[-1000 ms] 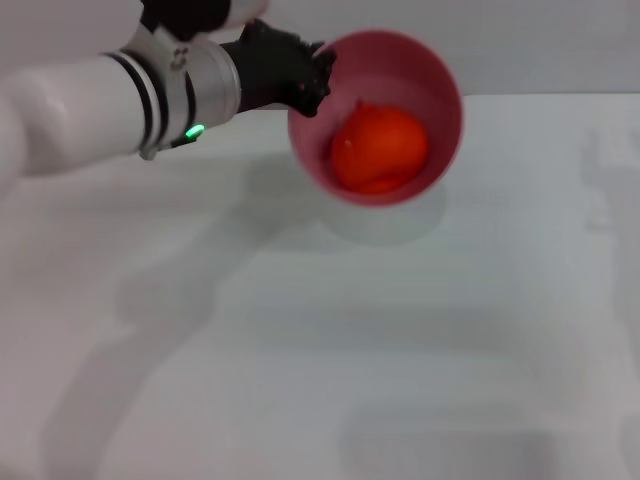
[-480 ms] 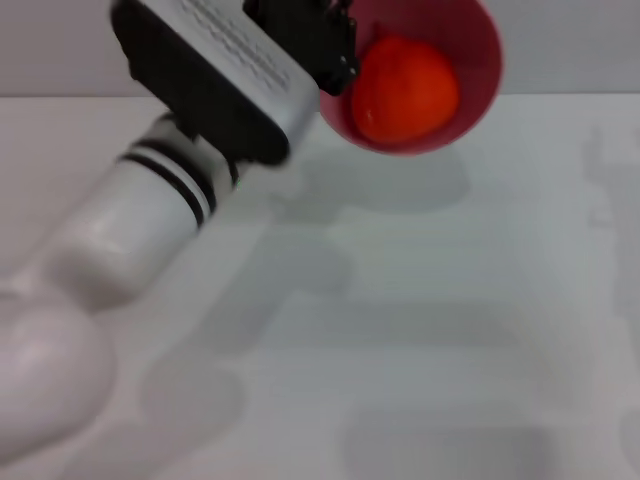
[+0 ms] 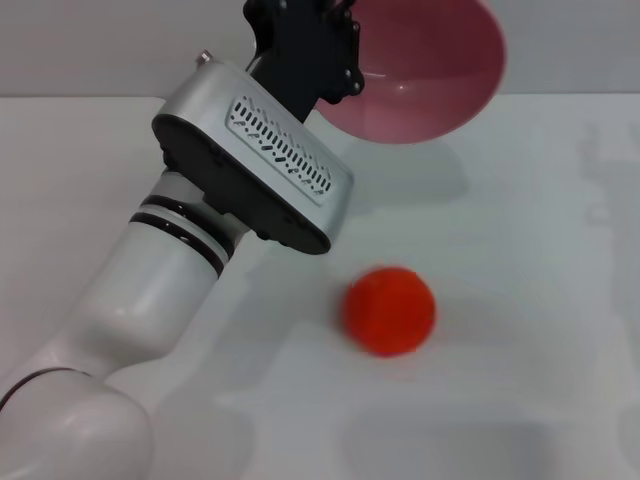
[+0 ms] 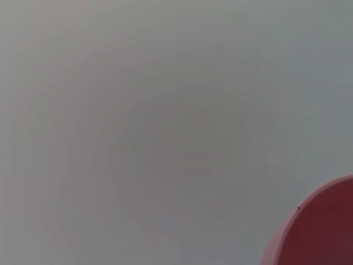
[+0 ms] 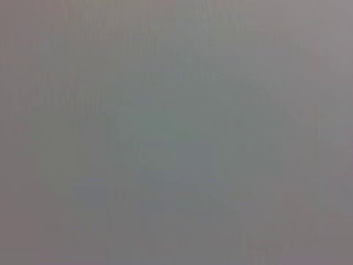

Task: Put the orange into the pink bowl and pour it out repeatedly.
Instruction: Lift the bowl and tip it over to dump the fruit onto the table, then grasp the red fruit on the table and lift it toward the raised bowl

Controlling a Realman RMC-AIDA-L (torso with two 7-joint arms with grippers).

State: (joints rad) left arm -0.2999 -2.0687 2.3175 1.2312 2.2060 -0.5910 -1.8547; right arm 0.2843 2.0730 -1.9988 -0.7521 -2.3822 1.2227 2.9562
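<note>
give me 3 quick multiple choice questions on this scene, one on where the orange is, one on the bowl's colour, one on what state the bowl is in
1. Where is the orange?
A. inside the bowl
B. on the table, apart from the bowl
C. in the right gripper

2. What colour is the bowl?
A. pink
B. blue
C. white

3. What state is the bowl in?
A. flat on the table, full
B. upside down on the table
C. held up, tipped and empty

Answers:
1 B: the orange lies on the white table, nearer the robot than the bowl.
2 A: the bowl is plainly pink.
3 C: the left gripper grips its rim and holds it raised and tipped, nothing inside. The right gripper is not in view.
</note>
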